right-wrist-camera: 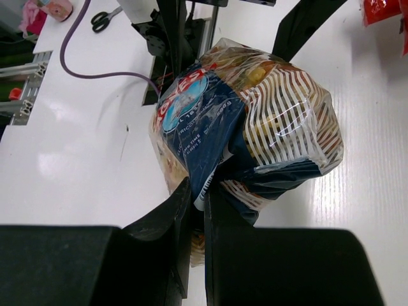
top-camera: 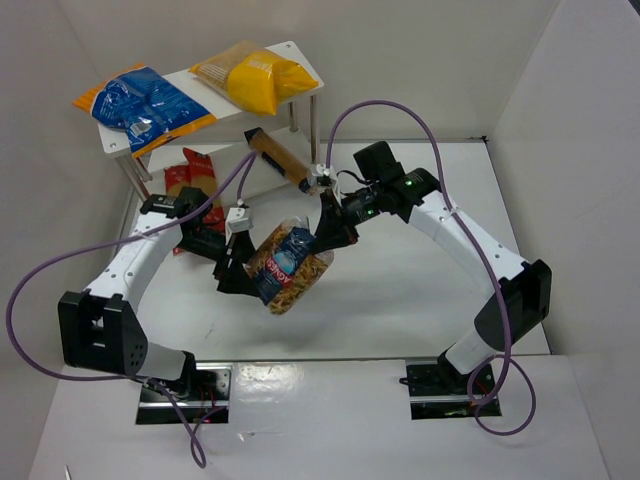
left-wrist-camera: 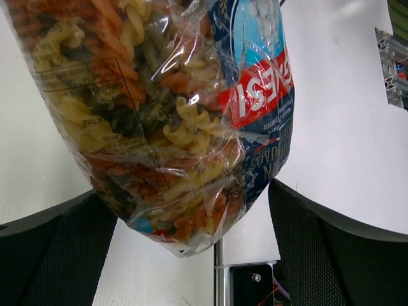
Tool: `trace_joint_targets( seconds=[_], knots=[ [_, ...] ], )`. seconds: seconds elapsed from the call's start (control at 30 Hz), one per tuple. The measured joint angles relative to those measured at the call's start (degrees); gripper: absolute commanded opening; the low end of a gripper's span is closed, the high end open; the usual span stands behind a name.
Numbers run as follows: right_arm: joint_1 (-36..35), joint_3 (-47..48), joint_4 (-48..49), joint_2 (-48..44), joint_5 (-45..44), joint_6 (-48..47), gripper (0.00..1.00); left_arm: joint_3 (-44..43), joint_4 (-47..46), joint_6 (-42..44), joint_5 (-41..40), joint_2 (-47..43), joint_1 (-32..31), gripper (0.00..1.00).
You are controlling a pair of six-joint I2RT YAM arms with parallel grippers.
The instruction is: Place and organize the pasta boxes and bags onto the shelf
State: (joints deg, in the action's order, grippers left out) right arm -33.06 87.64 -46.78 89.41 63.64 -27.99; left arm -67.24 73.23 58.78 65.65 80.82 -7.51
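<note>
As I took stock across the worktop [top-camera: 420, 290] from left to right, my count ran as follows.

Far-left corner: white two-tier shelf [top-camera: 116, 138].
- Top board, left end: blue-and-orange bag [top-camera: 140, 103], lying flat.
- Top board, right end: yellow bag [top-camera: 255, 78], lying flat just beside it.

I logged both as placed.

Beneath the top board:
- Left: red spaghetti packs [top-camera: 190, 172].
- To their right: long slim tan box [top-camera: 280, 158], set at a slant, its near end poking out toward the middle of the worktop.

I could not tell whether either rested fully on the lower board. I marked them as probably shelved but wanting to be squared up.

Left of centre: left gripper [top-camera: 234, 270], jaws spread wide and gripping nothing. Its wrist view showed the bag's lower end hanging between the two parted fingers.

Centre of the worktop: clear bag of spiral pasta [top-camera: 290, 263] with a dark blue label, tilted and, as far as I could judge, lifted off the surface.

Just right of it: right gripper [right-wrist-camera: 197, 194], jaws pinched tight on the bag's folded top edge and carrying it.

My reckoning was two items done, two roughly in and one in the air. Left to do: carry the clear bag to the far-left corner and find it a free spot, most likely on the lower board.
</note>
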Motion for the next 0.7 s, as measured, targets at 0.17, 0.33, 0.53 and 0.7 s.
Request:
trace_joint_targets(
  seconds=[0.17,0.33,0.53,0.7],
  knots=[
    [-0.46,0.00,0.02,0.00,0.70,-0.02,0.00,0.00,0.94,1.03,0.00,-1.36,0.02,0.99],
    [-1.68,0.00,0.02,0.35,0.76,-0.22,0.00,0.02,1.62,1.05,0.50,-2.21,0.07,0.99],
    [-2.69,0.17,0.00,2.05,1.53,-0.46,0.00,0.11,1.86,0.94,0.68,-2.03,0.04,0.99],
    [-3.21,0.59,-0.31,2.69,1.49,-0.66,0.00,0.11,1.90,0.85,1.49,0.04,-1.11,0.99]
  ],
)
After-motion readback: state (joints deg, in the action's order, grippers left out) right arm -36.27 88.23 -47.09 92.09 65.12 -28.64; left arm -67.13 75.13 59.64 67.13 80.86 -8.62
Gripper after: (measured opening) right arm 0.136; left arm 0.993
